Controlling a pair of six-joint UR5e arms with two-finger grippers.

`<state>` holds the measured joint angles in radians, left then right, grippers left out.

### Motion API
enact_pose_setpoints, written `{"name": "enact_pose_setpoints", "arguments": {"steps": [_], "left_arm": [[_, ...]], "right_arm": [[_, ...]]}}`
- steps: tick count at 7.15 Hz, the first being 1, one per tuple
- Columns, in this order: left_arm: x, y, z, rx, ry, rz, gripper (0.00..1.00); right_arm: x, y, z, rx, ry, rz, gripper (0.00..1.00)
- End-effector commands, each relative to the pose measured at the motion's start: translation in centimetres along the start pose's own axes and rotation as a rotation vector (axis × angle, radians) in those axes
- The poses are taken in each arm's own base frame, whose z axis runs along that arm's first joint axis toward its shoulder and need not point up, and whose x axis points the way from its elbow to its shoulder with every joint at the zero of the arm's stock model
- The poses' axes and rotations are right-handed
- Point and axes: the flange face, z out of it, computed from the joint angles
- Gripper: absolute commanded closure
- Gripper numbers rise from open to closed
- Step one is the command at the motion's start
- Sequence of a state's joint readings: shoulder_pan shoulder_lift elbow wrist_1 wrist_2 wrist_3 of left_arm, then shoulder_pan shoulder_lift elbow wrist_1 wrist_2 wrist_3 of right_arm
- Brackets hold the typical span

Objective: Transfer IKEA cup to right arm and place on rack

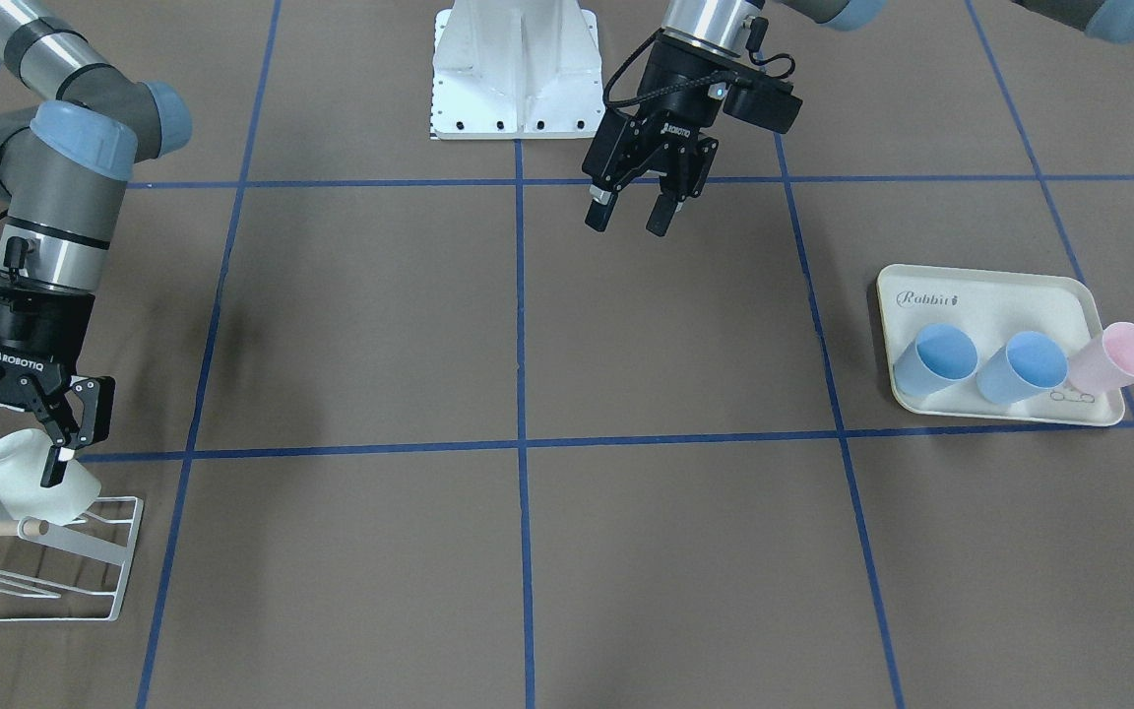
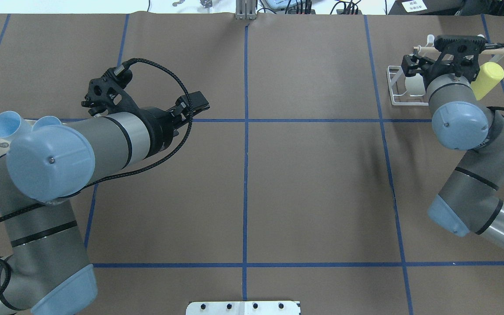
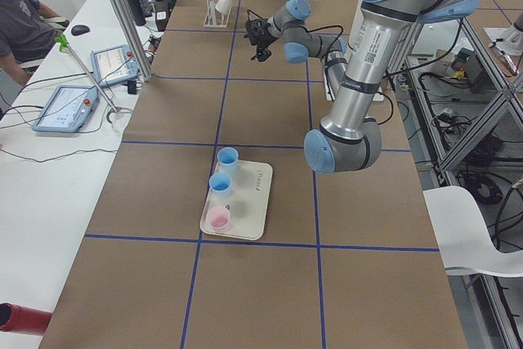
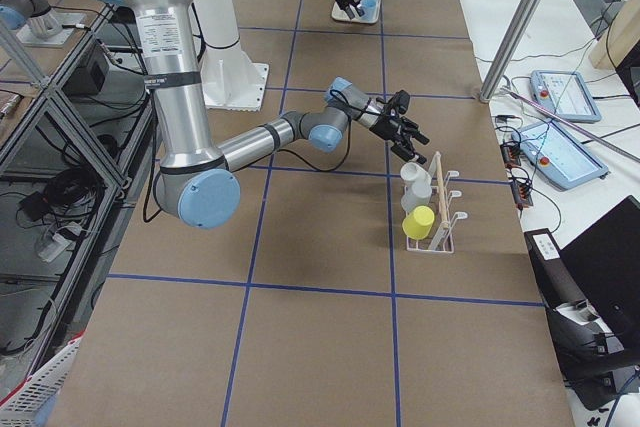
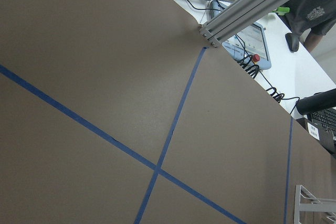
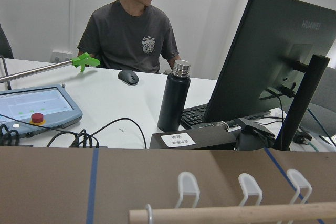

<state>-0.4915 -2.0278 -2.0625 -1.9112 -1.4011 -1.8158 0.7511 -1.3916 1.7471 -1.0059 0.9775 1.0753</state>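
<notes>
At 6 o'clock we see the rack [image 6: 188, 184]: white hooks stick up, and a wooden stick [image 6: 231, 213] lies across in front of them. The brown table [image 6: 47, 182] has a blue line [image 6: 92, 184] at 7 o'clock. Behind is a white desk [image 6: 105, 98]. A dark bottle [image 6: 173, 100] stands in the middle. A big screen [image 6: 262, 61] is at 3 o'clock. A man [image 6: 128, 32] in a gray shirt sits at 11 o'clock.

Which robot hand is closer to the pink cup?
Left. The left gripper hangs over the middle of the table, well short of the pink cup on the tray. The right gripper is over the rack at the opposite end.
</notes>
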Motion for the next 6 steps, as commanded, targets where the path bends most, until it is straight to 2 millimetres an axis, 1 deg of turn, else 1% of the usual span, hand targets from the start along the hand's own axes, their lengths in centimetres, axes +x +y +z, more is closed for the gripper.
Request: {"name": "enact_pose_setpoints", "arguments": {"steps": [1,2,3,4,5,6], "left_arm": [[-0.2,-3.5,-0.5,-0.029,-0.047,0.001,0.00],[-0.4,-6.3,-1.3,-0.049,-0.125,0.061,0.00],[-1.6,-8.8,-1.6,-0.071,-0.215,0.144,0.00],[-3.1,-12.2,-2.0,-0.093,-0.299,0.232,0.00],[-5.3,-15.4,-2.7,-0.128,-0.367,0.332,0.00],[-8.6,-18.5,-3.3,-0.168,-0.432,0.437,0.00]], "right_arm": [[0.6,-2.6,-4.7,-0.067,-0.119,0.049,0.00],[0.5,-3.3,-6.6,-0.125,-0.186,0.065,0.00],[-0.1,-3.6,-8.0,-0.192,-0.255,0.078,0.00],[-0.6,-4.1,-8.9,-0.273,-0.324,0.097,0.00],[-1.3,-5.1,-10.7,-0.343,-0.410,0.110,0.00],[-2.1,-5.2,-11.9,-0.418,-0.476,0.126,0.00]]}}
